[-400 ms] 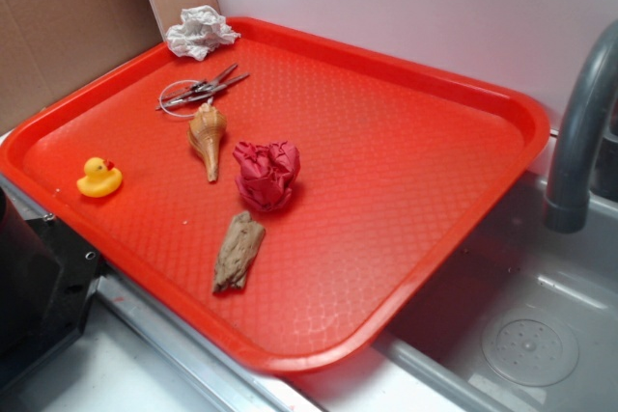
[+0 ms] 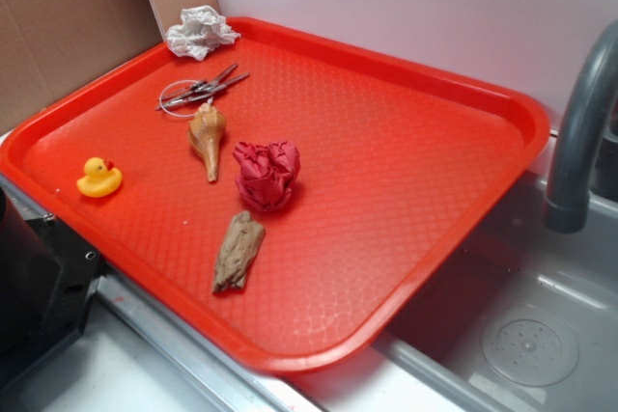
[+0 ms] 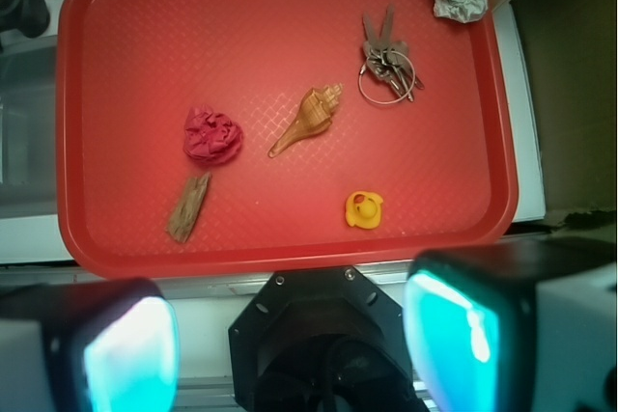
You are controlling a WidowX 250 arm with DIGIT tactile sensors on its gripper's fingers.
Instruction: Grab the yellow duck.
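Duck (image 2: 99,178) sits near the red tray's (image 2: 435,142) left rim, apart from the seashell (image 2: 207,137); gripper (image 3: 290,335) hangs wide open, empty.

On one red tray (image 2: 425,79) are counted one yellow duck (image 2: 99,178), one tan seashell (image 2: 207,136), one crumpled red wad (image 2: 266,174), one wood piece (image 2: 238,251), one key bunch (image 2: 198,92) and one white wad (image 2: 199,32).
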